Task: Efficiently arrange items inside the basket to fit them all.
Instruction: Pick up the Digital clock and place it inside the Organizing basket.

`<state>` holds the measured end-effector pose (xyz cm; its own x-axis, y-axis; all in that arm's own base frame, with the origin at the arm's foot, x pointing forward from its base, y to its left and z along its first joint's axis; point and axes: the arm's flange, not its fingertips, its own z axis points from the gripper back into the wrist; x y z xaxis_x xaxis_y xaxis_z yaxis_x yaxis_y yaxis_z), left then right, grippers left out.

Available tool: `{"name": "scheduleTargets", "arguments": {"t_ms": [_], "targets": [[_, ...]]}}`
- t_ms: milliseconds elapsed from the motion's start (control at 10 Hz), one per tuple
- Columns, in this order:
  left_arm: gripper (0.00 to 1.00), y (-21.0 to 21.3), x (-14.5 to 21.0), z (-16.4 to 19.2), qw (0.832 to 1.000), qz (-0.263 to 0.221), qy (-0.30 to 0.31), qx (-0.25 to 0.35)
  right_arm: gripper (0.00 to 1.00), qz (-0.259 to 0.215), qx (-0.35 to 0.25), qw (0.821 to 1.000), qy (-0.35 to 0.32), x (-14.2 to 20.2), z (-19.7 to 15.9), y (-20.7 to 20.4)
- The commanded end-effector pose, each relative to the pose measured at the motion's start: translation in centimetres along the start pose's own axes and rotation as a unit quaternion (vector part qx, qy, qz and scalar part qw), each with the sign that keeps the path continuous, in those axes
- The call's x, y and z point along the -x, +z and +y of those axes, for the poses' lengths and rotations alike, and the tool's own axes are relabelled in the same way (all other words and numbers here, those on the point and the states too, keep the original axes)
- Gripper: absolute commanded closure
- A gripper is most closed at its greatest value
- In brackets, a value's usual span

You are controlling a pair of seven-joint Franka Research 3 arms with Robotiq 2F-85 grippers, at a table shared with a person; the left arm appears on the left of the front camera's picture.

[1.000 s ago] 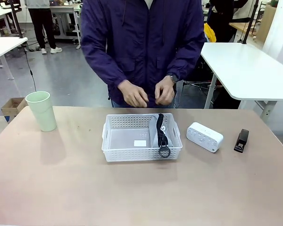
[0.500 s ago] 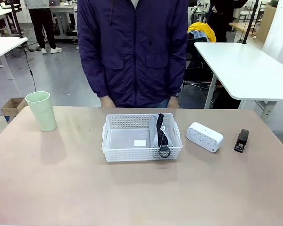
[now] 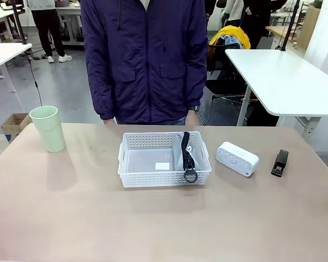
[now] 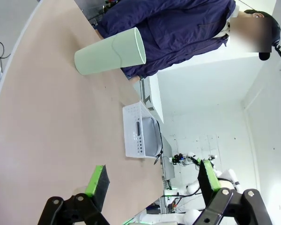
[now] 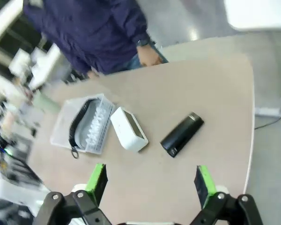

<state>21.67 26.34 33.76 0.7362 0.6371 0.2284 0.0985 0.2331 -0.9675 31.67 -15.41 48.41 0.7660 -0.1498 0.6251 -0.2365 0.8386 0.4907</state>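
**Basket (image 3: 153, 178) with one item inside; both grippers wide and empty**

Table (image 3: 71, 218), with a person (image 3: 145, 60) standing at its far edge. The basket lies ahead of the left gripper (image 4: 152, 179), framed between its spread fingers, and ahead of the right gripper (image 5: 151, 181), off toward its left finger. Neither gripper holds anything. Cup (image 3: 48, 129): upright, ahead of the left gripper, well apart from the basket. Pouch (image 3: 179, 153): on edge inside the basket, at the end nearer the right gripper. Box (image 3: 237, 158): just beside that end, outside. Stapler (image 3: 280, 162): straight ahead of the right gripper, nearest to it.
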Motion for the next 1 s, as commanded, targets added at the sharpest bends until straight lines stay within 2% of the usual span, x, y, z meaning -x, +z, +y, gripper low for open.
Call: {"name": "scheduleTargets", "arguments": {"t_ms": [0, 300, 600, 700, 800, 900], "targets": [[0.00, 0.0, 0.1, -0.1, 1.000, -0.008, -0.013, 0.012, 0.00, 0.072, 0.044, 0.991, 0.106, 3.5, 8.6, -8.3], [0.00, 0.0, 0.1, -0.1, 1.000, -0.008, -0.013, 0.012, 0.00, 0.177, 0.046, 0.946, 0.268, 6.0, 17.0, -17.2], [0.00, 0.0, 0.1, -0.1, 1.000, -0.008, -0.013, 0.012, 0.00, 0.203, 0.106, 0.910, 0.346, 8.2, 19.6, -23.5], [0.00, 0.0, 0.1, -0.1, 1.000, -0.008, -0.013, 0.012, 0.00, 0.224, 0.114, 0.904, 0.345, 8.3, 19.5, -23.9], [0.00, 0.0, 0.1, -0.1, 1.000, -0.008, -0.013, 0.012, 0.00, 0.228, 0.130, 0.915, 0.306, 7.7, 19.2, -23.6], [0.00, 0.0, 0.1, -0.1, 1.000, -0.008, -0.013, 0.012, 0.00, 0.225, 0.092, 0.905, 0.348, 6.2, 22.3, -24.8]]}}
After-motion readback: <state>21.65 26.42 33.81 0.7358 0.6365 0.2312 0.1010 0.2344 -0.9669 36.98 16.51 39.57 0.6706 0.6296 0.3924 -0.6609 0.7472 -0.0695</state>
